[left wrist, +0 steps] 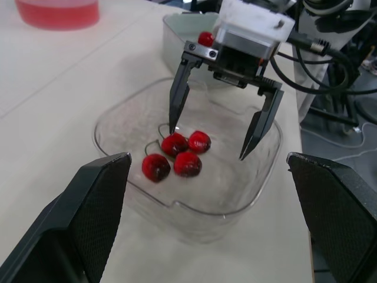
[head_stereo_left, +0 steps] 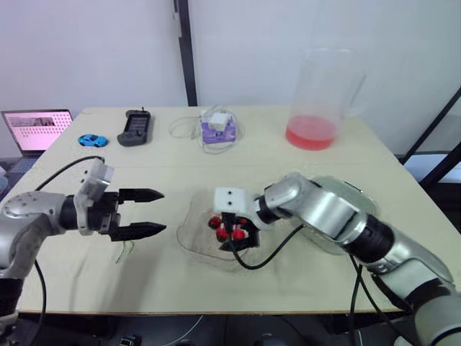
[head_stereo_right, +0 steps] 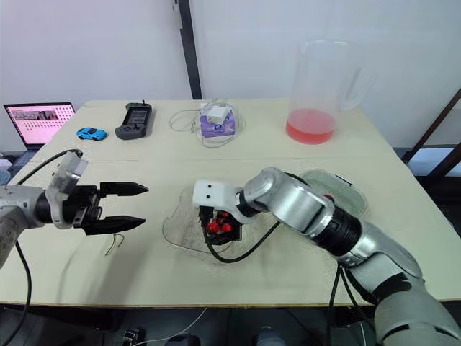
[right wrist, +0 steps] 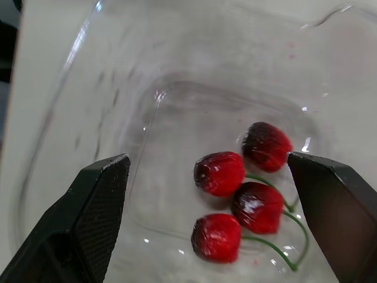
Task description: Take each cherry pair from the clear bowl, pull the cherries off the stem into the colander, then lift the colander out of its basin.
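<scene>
A clear bowl sits mid-table holding two stemmed cherry pairs, bunched together. My right gripper points down into the bowl, open, its fingertips straddling the cherries just above them, holding nothing. My left gripper hovers open and empty to the bowl's left, aimed at it. The pale basin with the colander stands right of the bowl, largely hidden behind my right arm. One cherry lies inside it.
A thin loose stem lies on the table below the left gripper. At the back stand a pitcher of red liquid, a small box with cable, a game controller, a blue toy car and a laptop.
</scene>
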